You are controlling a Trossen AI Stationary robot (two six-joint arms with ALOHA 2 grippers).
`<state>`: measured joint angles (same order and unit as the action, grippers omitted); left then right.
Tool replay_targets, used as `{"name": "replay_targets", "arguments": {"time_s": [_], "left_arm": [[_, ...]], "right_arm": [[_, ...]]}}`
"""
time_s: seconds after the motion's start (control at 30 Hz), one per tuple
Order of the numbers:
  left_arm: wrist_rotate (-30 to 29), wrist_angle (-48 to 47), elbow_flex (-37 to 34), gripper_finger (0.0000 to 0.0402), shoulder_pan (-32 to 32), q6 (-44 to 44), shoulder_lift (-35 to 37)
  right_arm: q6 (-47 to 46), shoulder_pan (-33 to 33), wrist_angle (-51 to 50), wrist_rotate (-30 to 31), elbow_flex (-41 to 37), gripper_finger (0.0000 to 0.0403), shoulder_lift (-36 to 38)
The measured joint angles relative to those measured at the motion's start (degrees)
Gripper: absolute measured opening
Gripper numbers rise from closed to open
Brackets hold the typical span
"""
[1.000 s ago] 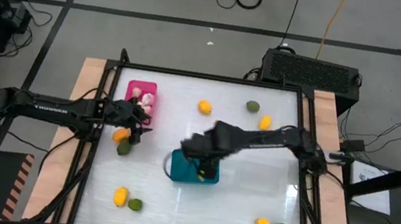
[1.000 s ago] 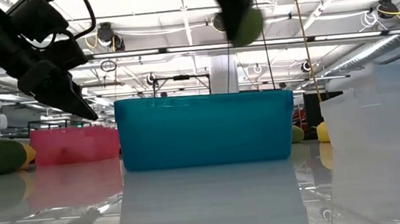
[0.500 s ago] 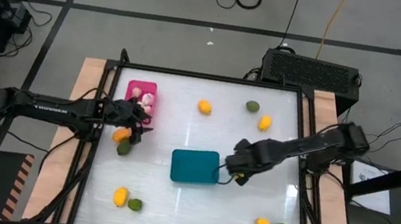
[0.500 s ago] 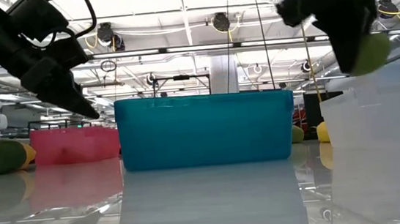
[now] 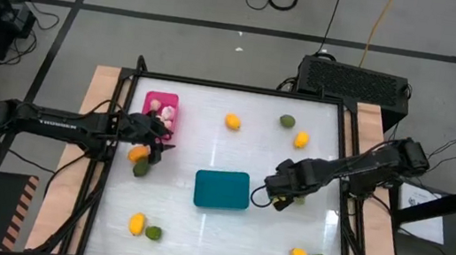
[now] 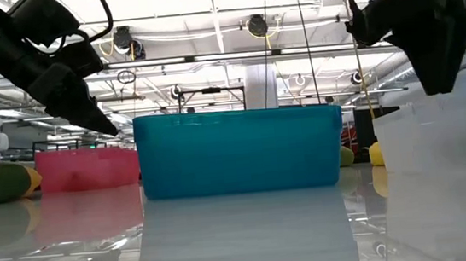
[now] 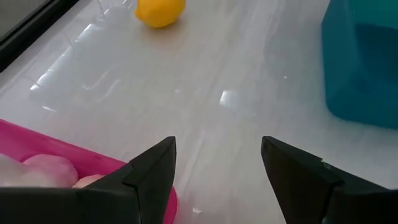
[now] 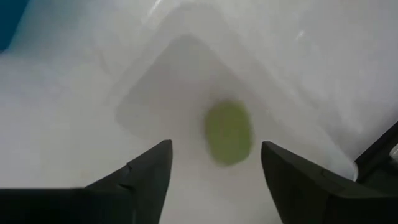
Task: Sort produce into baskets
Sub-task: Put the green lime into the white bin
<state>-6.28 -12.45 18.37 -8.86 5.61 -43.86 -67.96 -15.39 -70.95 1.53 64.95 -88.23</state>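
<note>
Below, green fruit in clear bin

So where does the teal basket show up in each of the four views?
High view: teal basket at table centre, just left of the right gripper.
Low view: fills the middle, pink basket behind on its left.
Left wrist view: only one corner, at the picture's right edge.
Right wrist view: a teal sliver at the upper left corner, likely its wall.
Shared landmark: the pink basket, in all but the right wrist view.
</note>
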Motion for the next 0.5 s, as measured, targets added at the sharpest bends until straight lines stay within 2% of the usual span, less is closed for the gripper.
{"name": "replay_targets", "arguments": {"time_s": [0.17,0.3,0.5], "left_arm": [[0.0,0.0,0.0,0.0244,0.0,0.0,0.0],[0.0,0.0,0.0,0.0244,0.0,0.0,0.0],[2.6,0.0,0.0,0.0244,0.0,0.0,0.0]], "right_arm": [[0.9,0.1,-1.2,-6.2,1.2,0.0270,0.0],[0.0,0.0,-1.7,-10.1,3.8,0.0278,0.0],[-3.7,-1.2,-1.8,-11.2,9.2,0.0279,0.0]]}}
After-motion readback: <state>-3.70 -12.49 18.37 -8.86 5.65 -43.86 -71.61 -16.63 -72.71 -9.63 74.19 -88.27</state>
